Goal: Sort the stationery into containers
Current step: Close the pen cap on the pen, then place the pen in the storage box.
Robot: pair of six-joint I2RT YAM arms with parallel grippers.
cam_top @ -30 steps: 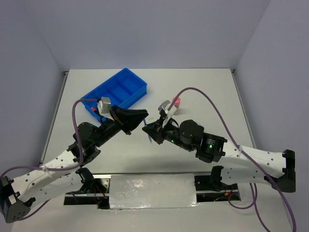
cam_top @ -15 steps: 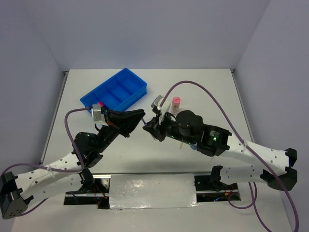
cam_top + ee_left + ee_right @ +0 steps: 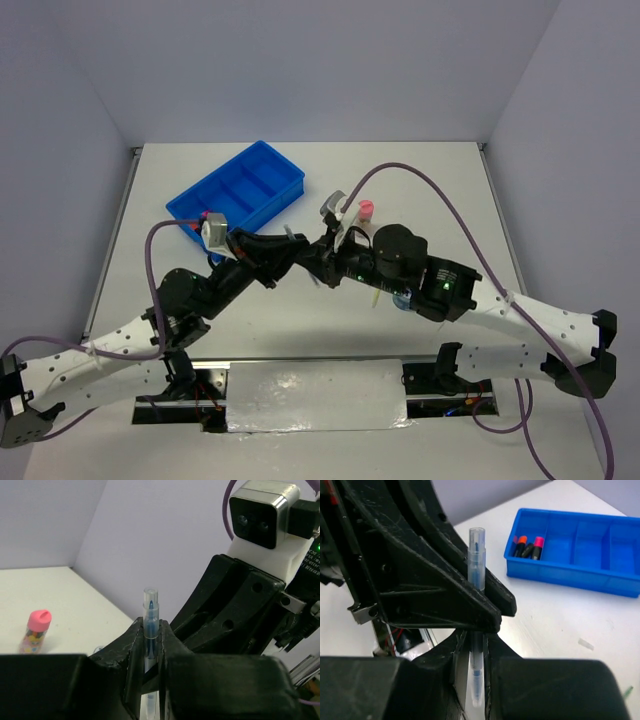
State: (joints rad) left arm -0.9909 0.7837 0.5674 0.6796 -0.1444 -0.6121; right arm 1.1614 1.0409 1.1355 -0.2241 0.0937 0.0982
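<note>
A clear pen with blue ink (image 3: pixel 151 611) (image 3: pixel 476 555) hangs upright in the air between both grippers. My right gripper (image 3: pixel 472 639) (image 3: pixel 318 262) is shut on its lower barrel. My left gripper (image 3: pixel 151 626) (image 3: pixel 290 252) reaches in from the opposite side. Its fingers stand narrowly open on either side of the pen's capped end. The blue tray (image 3: pixel 287 193) (image 3: pixel 560 575) lies at the back left. Highlighters with orange and pink caps (image 3: pixel 527 546) lie in its end compartment. A pink-capped little bottle (image 3: pixel 366 210) (image 3: pixel 36 630) stands on the table behind the right arm.
A yellow pen (image 3: pixel 372 297) and a blue-white disc (image 3: pixel 401 300) show partly from under the right arm. White walls close the table at the back and both sides. A small scrap (image 3: pixel 585 644) lies on the table in front of the tray.
The two grippers have closed the gap between them and now overlap at the pen. The left gripper's jaws, shut before, have parted around the pen's top. The right arm rose a little.
</note>
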